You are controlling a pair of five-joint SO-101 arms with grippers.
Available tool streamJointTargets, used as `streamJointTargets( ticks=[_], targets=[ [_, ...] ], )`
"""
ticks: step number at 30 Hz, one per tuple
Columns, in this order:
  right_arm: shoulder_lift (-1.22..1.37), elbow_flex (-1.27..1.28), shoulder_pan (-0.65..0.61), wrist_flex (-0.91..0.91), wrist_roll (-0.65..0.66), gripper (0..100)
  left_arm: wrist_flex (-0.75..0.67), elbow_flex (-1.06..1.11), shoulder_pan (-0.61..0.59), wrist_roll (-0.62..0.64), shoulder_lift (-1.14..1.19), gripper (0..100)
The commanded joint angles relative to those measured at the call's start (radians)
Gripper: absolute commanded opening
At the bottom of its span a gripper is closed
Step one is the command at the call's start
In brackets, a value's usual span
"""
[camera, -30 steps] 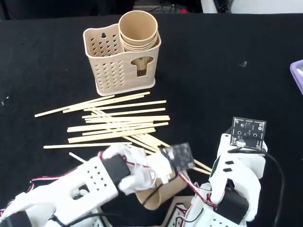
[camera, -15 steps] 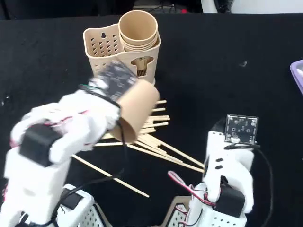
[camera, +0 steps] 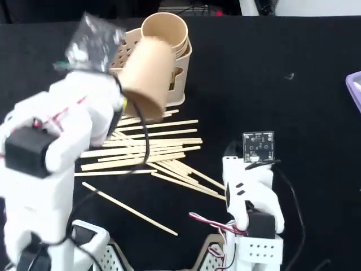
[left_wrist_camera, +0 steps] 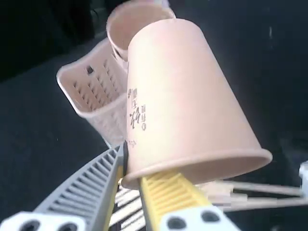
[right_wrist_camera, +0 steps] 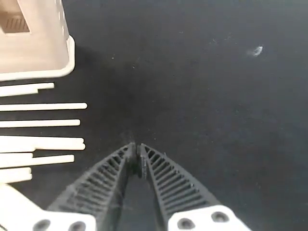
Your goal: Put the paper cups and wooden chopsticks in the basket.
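Far left, the left arm point(camera: 51, 147) stands tall over the table point(camera: 282, 68). The left gripper point(left_wrist_camera: 127, 159) is nearly closed, with the rim wall of a paper cup point(left_wrist_camera: 187, 106) nipped between the grey and yellow jaws. In the high view the held cup point(camera: 144, 76) is tilted. Its mouth faces back toward the arm and its base points at the basket point(camera: 179, 79), overlapping its front; I can't tell whether they touch.

The basket holds a stack of cups point(camera: 164, 31) in one compartment. The other compartment, with the perforated wall point(left_wrist_camera: 91, 96), looks empty as far as I can see.

Chopsticks point(camera: 146, 147) lie in a loose pile on the table in front of the basket. One stray stick point(camera: 130, 209) lies nearer the arm bases.

To the right, the right arm point(camera: 251, 192) sits low. The right gripper point(right_wrist_camera: 134, 151) has its jaws together, holds nothing, and hangs above bare black cloth just beside the stick ends.

Risks, my read:
- The pinch is on thin rim paper only, so the cup may pivot or slip out on a quick wrist turn.
- A harder squeeze would crease the rim.
- The base isn't lined up over the stack mouth. It could catch the top cup's lip, ride off, and drop onto the sticks.
- A push against the light basket could shove or tip it.
- A low swing could rake the pile and scatter the chopsticks.
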Motion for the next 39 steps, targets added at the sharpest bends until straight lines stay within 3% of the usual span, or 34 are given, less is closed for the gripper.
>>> streamJointTargets(
  ticks=[1,10,17,22,28,35,39],
  targets=[
    [-0.091,0.012,-0.012,-0.044,-0.006,1.1,-0.037,-0.246,-0.021,0.055,0.146,3],
    [-0.091,0.036,-0.012,-0.041,0.000,1.1,0.028,-0.653,-0.025,0.084,0.569,3],
    [-0.091,0.036,-0.012,-0.040,0.000,1.1,0.098,-0.819,-0.027,0.080,0.758,3],
    [-0.091,0.036,-0.012,-0.035,0.002,1.1,0.098,-0.819,-0.027,0.080,0.786,3],
    [-0.091,0.036,-0.012,-0.035,0.002,1.1,0.120,-0.756,-0.027,-0.023,0.787,3],
    [-0.091,0.036,-0.012,-0.035,0.002,1.1,0.118,-0.828,-0.025,-0.021,0.778,3],
    [-0.091,0.036,-0.012,-0.035,0.002,1.1,0.112,-0.932,-0.025,0.054,0.778,3]
  ],
)
